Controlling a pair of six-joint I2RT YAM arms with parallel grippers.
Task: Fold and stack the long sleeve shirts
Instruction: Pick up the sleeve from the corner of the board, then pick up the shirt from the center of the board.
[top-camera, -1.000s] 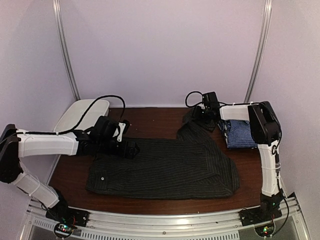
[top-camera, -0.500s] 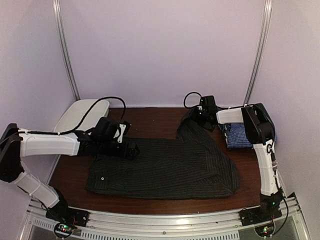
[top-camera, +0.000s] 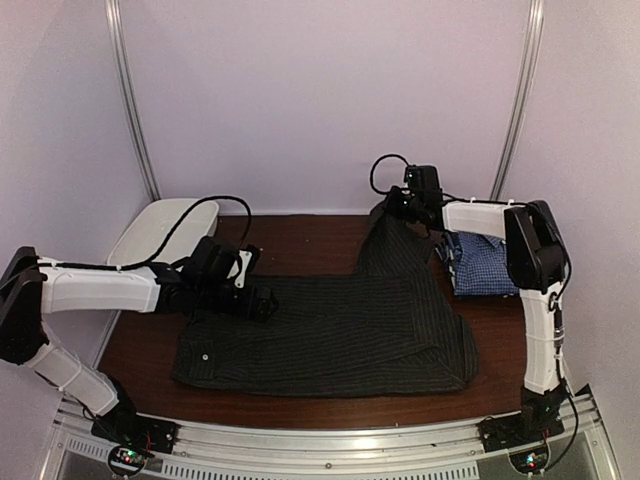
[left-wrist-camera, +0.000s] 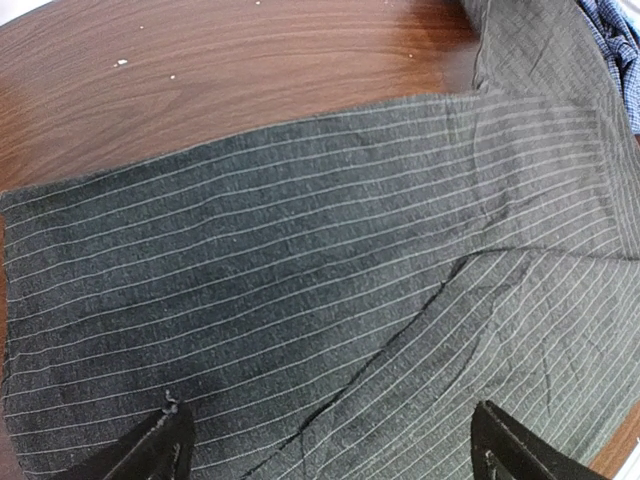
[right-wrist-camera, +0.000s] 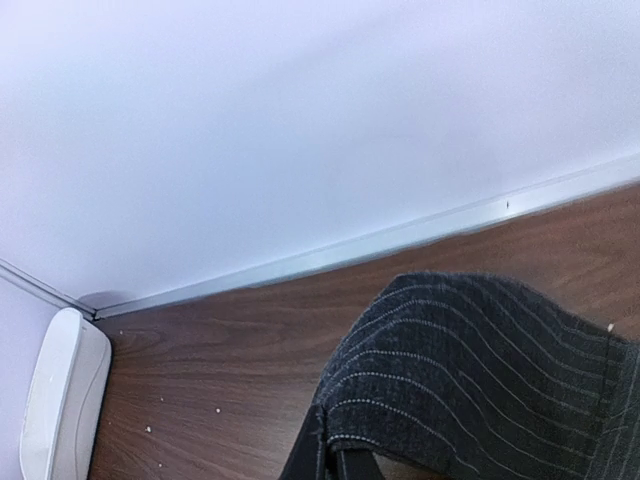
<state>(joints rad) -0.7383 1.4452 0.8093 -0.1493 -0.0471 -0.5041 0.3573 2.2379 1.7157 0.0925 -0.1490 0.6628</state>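
So the right gripper is pinched shut on the sleeve end of the black pinstriped shirt and holds it up off the table near the back wall; in the right wrist view the striped cloth drapes over the closed fingers. The rest of that shirt lies flat across the middle of the table, with the left gripper low over its far left edge, jaws spread wide with nothing between them. The blue-and-white checked shirt sits folded at the right side, just beside the raised sleeve, and a white tub is in the far left corner.
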